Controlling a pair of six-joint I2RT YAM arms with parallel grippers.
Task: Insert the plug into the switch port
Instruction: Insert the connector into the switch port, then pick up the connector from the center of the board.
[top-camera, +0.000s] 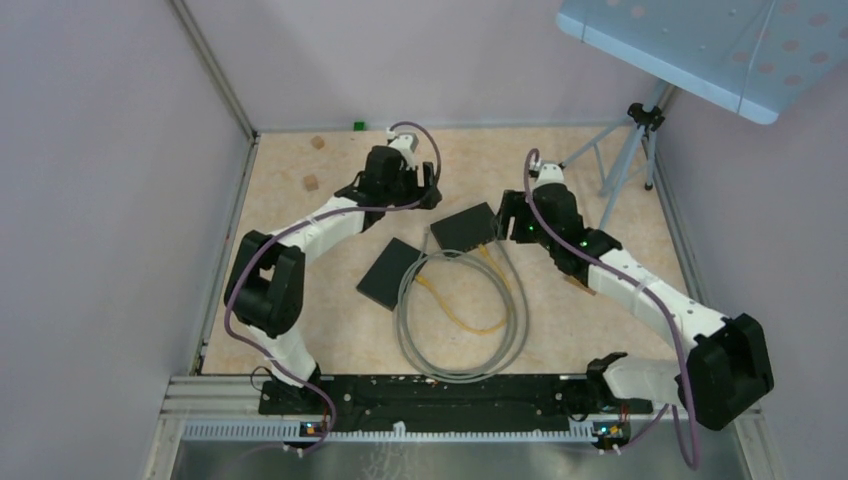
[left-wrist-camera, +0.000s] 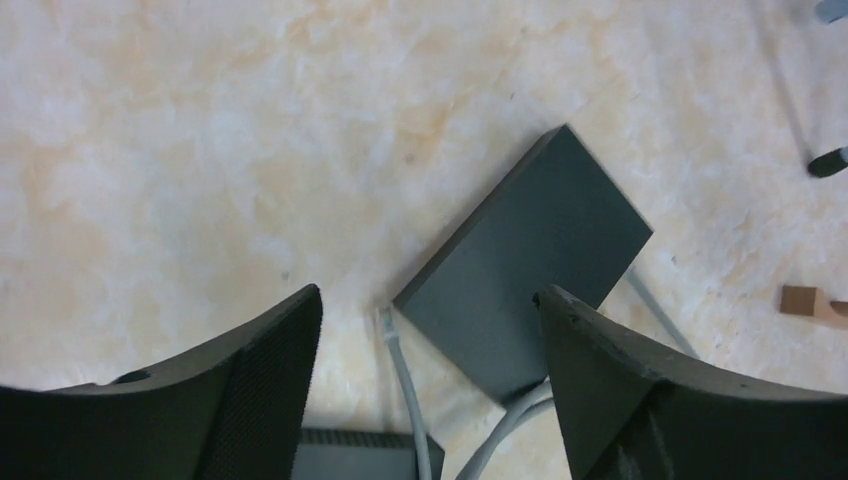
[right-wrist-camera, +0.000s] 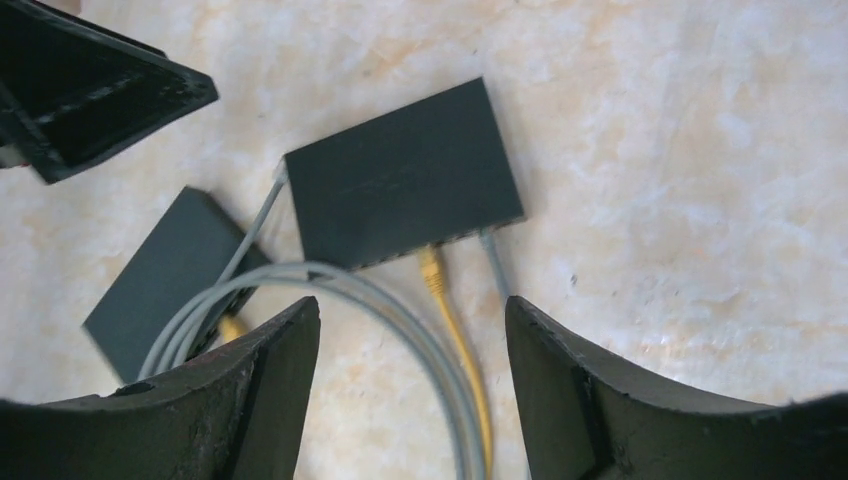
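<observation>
Seemingly, yellow plug (right-wrist-camera: 432, 268) in black switch (right-wrist-camera: 400, 185), grey cable (right-wrist-camera: 493, 260) beside.

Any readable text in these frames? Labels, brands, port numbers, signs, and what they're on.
None can be read.
switch: top is plain black, and any port markings are too small to read.
second black box: no marking visible.
yellow cable and gray cable: no jacket print visible.

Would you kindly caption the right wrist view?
Open right tool above black switch; yellow cable and grey cable enter its front.
</observation>
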